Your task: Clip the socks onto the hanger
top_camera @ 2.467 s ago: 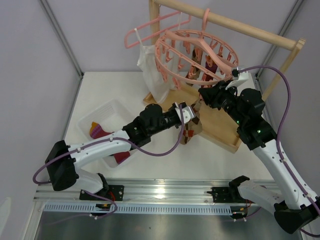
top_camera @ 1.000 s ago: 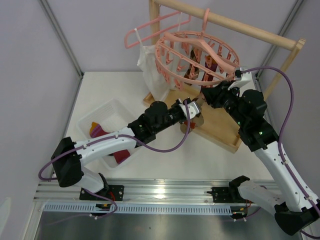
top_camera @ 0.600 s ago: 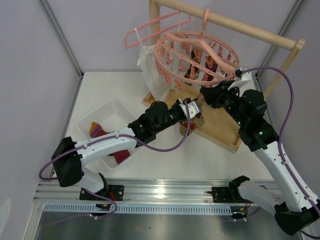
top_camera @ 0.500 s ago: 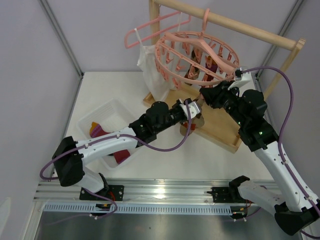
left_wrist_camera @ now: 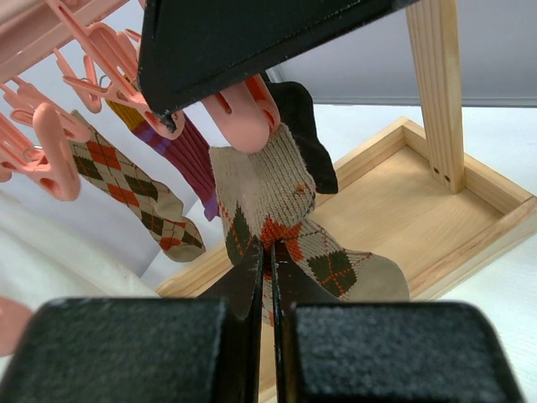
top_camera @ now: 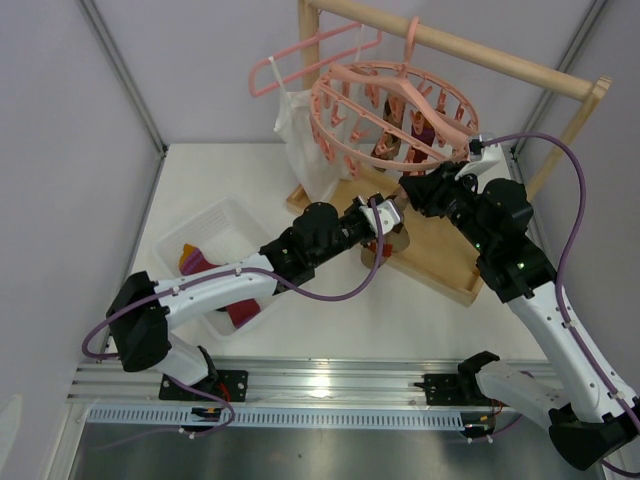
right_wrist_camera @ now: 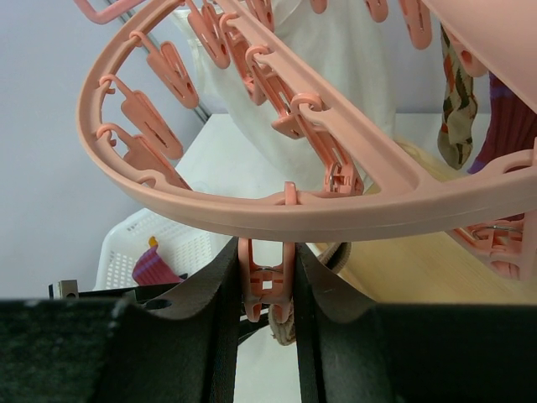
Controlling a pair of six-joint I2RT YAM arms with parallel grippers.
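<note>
The round pink hanger [top_camera: 392, 105] hangs from the wooden rail. My left gripper [top_camera: 386, 222] is shut on a tan argyle sock [left_wrist_camera: 267, 189] and holds its cuff up into a pink clip [left_wrist_camera: 242, 107] on the hanger's near rim. My right gripper [top_camera: 408, 190] is shut on that same clip [right_wrist_camera: 253, 281], squeezing it just under the outer ring [right_wrist_camera: 252, 220]. The sock's cuff [right_wrist_camera: 284, 323] shows at the clip's lower end. Another argyle sock [left_wrist_camera: 126, 180], a purple striped one [left_wrist_camera: 183, 159] and a black one [left_wrist_camera: 304, 126] hang from other clips.
A white basket [top_camera: 215, 222] at the left holds more socks [top_camera: 196, 262]. A white camisole [top_camera: 300, 140] hangs on a thin pink coat hanger [top_camera: 300, 55]. The wooden rack's tray base [top_camera: 445, 255] lies under the hanger, its post [left_wrist_camera: 436, 84] to the right.
My left gripper has moved the argyle sock slightly right to the clip held by my right gripper. The hanger has tilted slightly. Little movement in the last second.
</note>
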